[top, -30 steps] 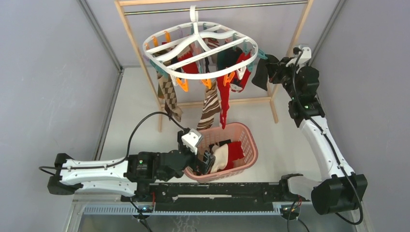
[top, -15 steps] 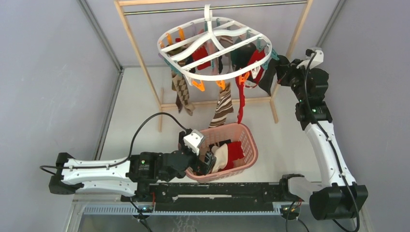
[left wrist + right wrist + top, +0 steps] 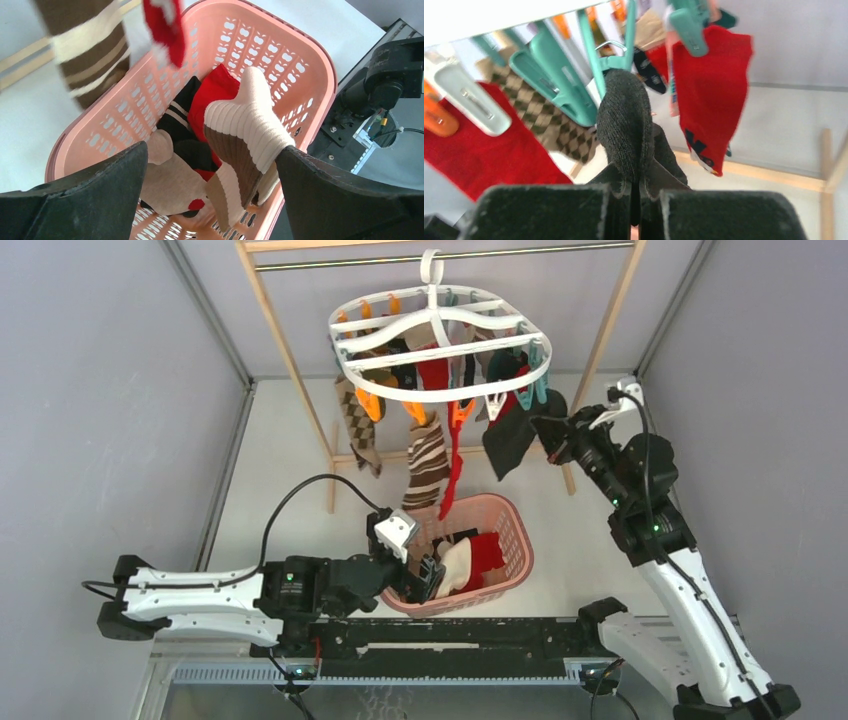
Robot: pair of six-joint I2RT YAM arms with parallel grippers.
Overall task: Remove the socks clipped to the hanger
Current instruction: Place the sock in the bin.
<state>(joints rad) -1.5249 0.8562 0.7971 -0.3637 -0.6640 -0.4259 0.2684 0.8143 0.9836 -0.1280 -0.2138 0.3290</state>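
One black sock [image 3: 508,448] has followed the right hand [image 3: 552,431].

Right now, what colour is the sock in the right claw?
Black sock, clearest in right wrist view.

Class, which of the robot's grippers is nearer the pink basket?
Left. The left gripper hangs open over the pink basket; the right gripper is up beside the hanger, shut on a black sock.

We see the white hanger [image 3: 440,395] at upper centre, socks [image 3: 428,460] dangling. Our right gripper [image 3: 553,432] pinches a black sock [image 3: 510,445]; our left gripper [image 3: 428,576] hangs spread wide over the pink basket [image 3: 524,540].
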